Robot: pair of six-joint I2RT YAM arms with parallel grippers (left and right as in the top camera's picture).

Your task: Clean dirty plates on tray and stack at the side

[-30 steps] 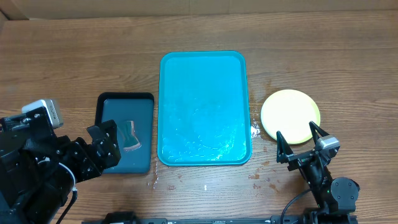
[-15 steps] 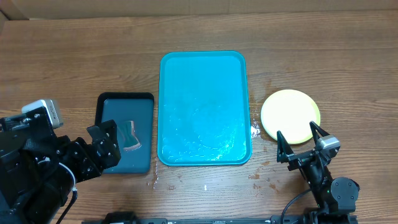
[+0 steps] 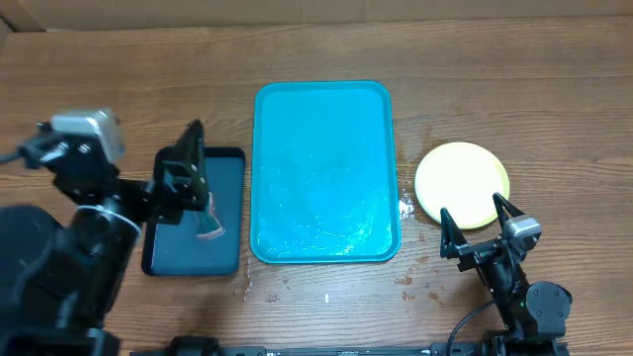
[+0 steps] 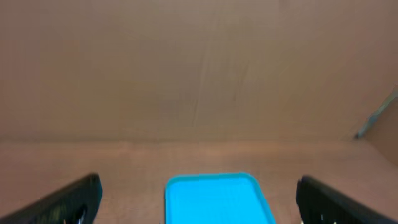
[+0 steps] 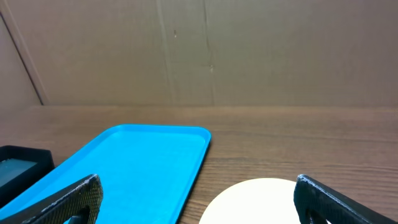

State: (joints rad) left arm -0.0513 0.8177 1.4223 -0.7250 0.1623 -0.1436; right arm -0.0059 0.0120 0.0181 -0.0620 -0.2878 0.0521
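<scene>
The turquoise tray (image 3: pixel 321 168) lies bare and wet in the middle of the table; it also shows in the left wrist view (image 4: pixel 214 199) and the right wrist view (image 5: pixel 137 168). A yellow-green plate (image 3: pixel 462 184) sits on the table right of the tray, also in the right wrist view (image 5: pixel 261 202); any plates under it are hidden. My left gripper (image 3: pixel 186 183) is open and empty over the black tray, facing the far cardboard wall. My right gripper (image 3: pixel 480 229) is open and empty, just in front of the plate (image 5: pixel 199 205).
A smaller black tray (image 3: pixel 227 168) lies left of the turquoise tray, with a grey-teal sponge (image 3: pixel 210 225) in it. Water drops (image 3: pixel 406 210) lie on the wood around the turquoise tray's front corners. A cardboard wall (image 5: pixel 205 50) stands at the table's far edge.
My left arm has swung from the front left corner up and forward over the black tray. The right arm, the plate and the trays have not moved.
</scene>
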